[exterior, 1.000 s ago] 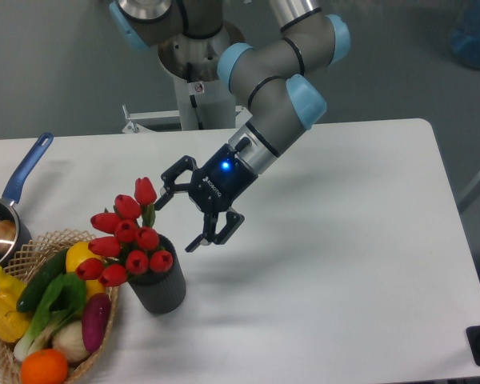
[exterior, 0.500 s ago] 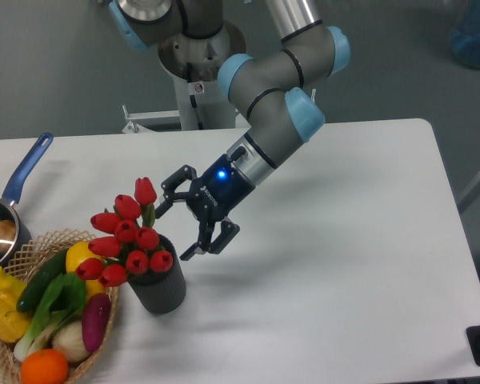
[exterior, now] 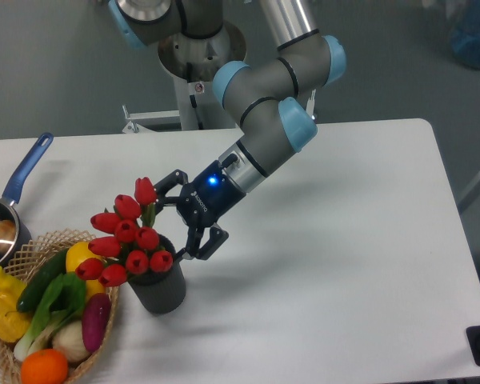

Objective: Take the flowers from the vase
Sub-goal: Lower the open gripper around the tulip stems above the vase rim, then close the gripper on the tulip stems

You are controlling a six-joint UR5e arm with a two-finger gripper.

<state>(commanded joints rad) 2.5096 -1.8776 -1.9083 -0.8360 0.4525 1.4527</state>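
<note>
The flowers (exterior: 128,238), a bunch of red tulips with a little green showing, stand in the vase (exterior: 160,290), a dark grey cup at the front left of the white table. My gripper (exterior: 176,222) is open, its black fingers spread just right of the tulip heads and above the vase's rim. One finger (exterior: 165,181) reaches toward the top tulip, the other finger (exterior: 205,242) sits beside the lowest right bloom. The lower parts of the stems are hidden inside the vase.
A wicker basket (exterior: 32,244) of vegetables and fruit sits directly left of the vase, touching or nearly so. A blue-handled steel pot (exterior: 8,212) is at the left edge. The robot's base column (exterior: 194,84) stands behind the table.
The gripper has moved left and slightly down, from clear of the bunch to right beside the tulip heads. It stays open. Flowers and vase have not moved.
</note>
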